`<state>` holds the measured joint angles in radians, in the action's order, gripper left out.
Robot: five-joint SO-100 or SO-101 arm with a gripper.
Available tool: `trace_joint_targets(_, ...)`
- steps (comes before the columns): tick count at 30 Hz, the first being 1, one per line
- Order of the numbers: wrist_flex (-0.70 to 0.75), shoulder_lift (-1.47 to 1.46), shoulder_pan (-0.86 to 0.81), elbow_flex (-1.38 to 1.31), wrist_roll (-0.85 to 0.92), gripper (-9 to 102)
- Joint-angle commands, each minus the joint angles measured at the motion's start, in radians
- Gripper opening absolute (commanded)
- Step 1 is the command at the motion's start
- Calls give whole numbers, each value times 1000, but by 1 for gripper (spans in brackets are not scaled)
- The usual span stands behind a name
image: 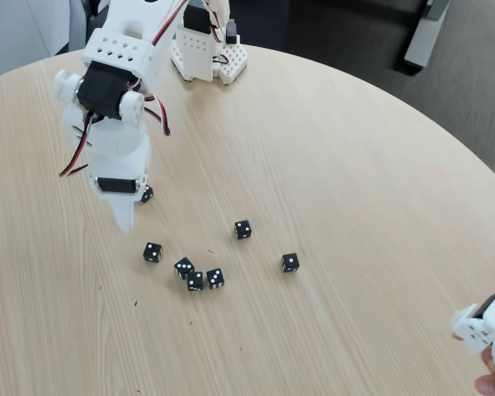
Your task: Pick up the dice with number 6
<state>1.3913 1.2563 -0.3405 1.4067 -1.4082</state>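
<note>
My white gripper (129,211) points down at the left part of the round wooden table (355,165). A small black die (147,195) peeks out at its right side, touching or nearly touching the gripper body; most of it is hidden, and its pips cannot be counted. I cannot tell whether it is the dice with number 6. Whether the jaws are open or shut is hidden by the gripper body. Several more black dice lie just right of and below the fingertip: (153,252), (184,266), (195,281), (215,278), (242,229), (289,262). None of their tops reads clearly as six.
The arm's white base (208,56) stands at the table's far edge. At the bottom right corner a second white device (488,323) and a person's fingertip (487,384) show. The table's edge curves down the right side.
</note>
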Motion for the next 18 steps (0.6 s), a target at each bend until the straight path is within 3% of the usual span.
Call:
trace_joint_targets(1, 6, 23, -6, -18, -9, 21)
trace_joint_targets(18, 144, 11, -46, -18, 233, 18)
